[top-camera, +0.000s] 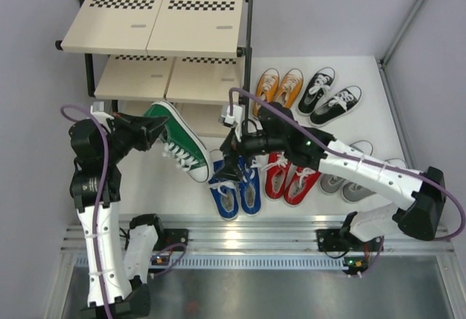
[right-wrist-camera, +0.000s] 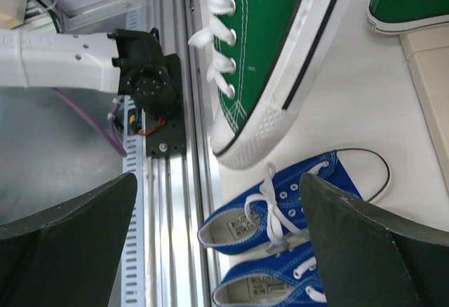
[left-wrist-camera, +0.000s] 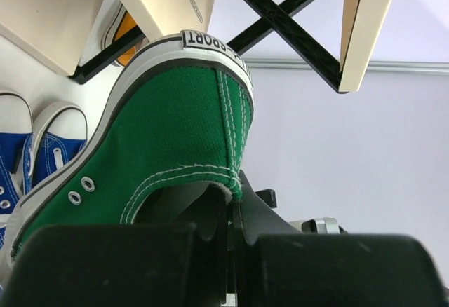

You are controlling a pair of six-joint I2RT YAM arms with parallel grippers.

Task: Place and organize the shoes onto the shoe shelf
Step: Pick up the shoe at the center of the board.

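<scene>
My left gripper is shut on the heel collar of a green shoe, held off the table in front of the shoe shelf with its toe towards the blue pair. The left wrist view shows the heel pinched between the closed jaws, under the shelf boards. My right gripper hangs open above the blue shoes, touching nothing. A second green shoe lies by a pale board of the shelf.
On the table right of the shelf stand the orange pair and black pair. The red pair and grey pair sit beside the blue one. An aluminium rail runs along the near edge.
</scene>
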